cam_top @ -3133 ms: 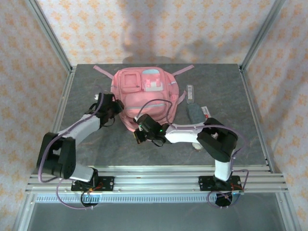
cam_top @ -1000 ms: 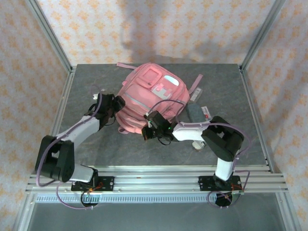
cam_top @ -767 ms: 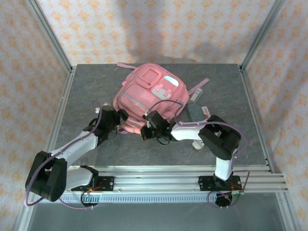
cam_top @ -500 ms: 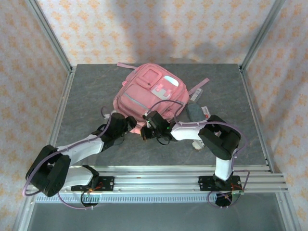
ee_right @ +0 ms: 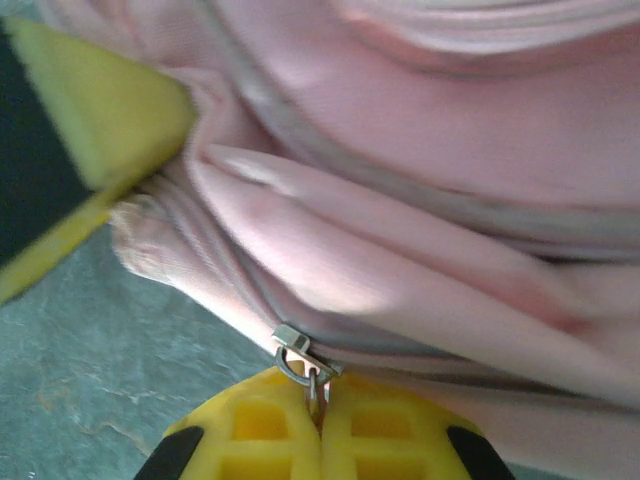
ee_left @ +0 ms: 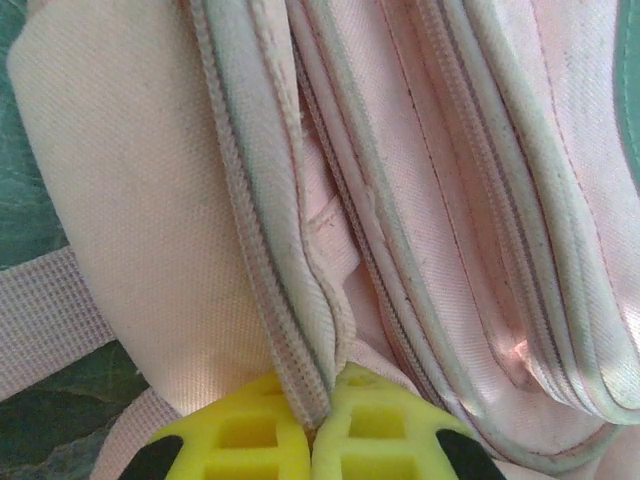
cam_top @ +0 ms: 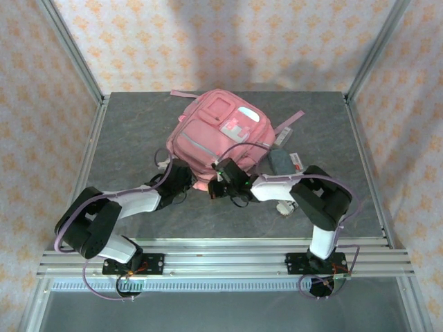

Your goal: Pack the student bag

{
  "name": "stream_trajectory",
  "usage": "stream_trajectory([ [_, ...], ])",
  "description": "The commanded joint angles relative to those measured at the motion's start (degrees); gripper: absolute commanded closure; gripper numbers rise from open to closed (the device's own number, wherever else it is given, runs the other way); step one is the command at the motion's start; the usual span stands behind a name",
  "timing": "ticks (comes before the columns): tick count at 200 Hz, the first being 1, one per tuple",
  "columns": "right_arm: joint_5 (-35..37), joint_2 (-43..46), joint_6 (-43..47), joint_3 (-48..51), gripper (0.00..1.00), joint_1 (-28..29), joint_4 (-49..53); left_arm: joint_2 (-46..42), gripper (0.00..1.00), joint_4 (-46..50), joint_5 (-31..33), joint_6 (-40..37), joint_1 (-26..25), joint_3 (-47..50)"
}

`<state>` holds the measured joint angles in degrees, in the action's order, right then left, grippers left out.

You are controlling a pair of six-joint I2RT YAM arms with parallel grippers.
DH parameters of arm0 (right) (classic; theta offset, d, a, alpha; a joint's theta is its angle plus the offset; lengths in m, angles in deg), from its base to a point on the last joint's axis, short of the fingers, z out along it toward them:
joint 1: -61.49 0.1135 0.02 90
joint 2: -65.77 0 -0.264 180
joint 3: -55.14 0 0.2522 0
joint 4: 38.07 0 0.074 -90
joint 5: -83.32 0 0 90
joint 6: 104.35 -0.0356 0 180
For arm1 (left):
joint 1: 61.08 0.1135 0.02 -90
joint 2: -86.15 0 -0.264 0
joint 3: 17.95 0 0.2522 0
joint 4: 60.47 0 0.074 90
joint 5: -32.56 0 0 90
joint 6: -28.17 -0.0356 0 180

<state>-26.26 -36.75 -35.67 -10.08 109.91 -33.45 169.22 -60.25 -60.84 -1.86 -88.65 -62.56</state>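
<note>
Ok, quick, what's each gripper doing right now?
The left gripper is closed, pinching a zipper seam of the student bag.
The right gripper is closed on the bag's zipper pull.

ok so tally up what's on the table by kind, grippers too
backpack: 1
grey pouch: 1
white and red item: 1
white and grey box: 1
small whitish item: 1
grippers: 2, left gripper and right gripper, both shut on the backpack
total: 7
</note>
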Motion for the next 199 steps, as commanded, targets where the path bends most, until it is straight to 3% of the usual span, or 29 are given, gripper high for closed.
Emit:
stream_trajectory([
  [1,2.1,4.0,1.4,5.2,1.00,-4.1,3.7,-2.6,1.00,1.3,1.1,-2.4,4.1,2.1],
  [41,0.7,5.8,2.4,7.2,1.00,-6.6,4.1,-4.5,1.00,4.6,-0.4,-7.4,9.0,0.3],
  [94,-2.6,-2.9,0.3,-4.0,1.00,0.4,2.9,-1.9,1.00,13.3,2.3,-14.3,13.9,-12.5],
  [113,-3.8,-6.5,-0.6,-8.3,1.00,2.1,1.9,-3.8,0.61,15.4,2.2,-14.7,14.0,-13.8],
  [126,-4.3,-8.5,-1.1,-10.3,1.00,2.4,1.2,-5.9,0.46,15.0,0.4,-13.5,13.8,-11.8],
  [167,-5.8,-11.2,-1.2,-12.5,1.00,2.4,0.8,-12.4,0.38,10.4,-2.1,-7.0,8.5,-1.0],
  [199,-5.9,-11.4,-0.8,-12.3,1.00,2.4,1.1,-10.3,0.33,3.5,-1.1,-1.9,2.8,2.9],
])
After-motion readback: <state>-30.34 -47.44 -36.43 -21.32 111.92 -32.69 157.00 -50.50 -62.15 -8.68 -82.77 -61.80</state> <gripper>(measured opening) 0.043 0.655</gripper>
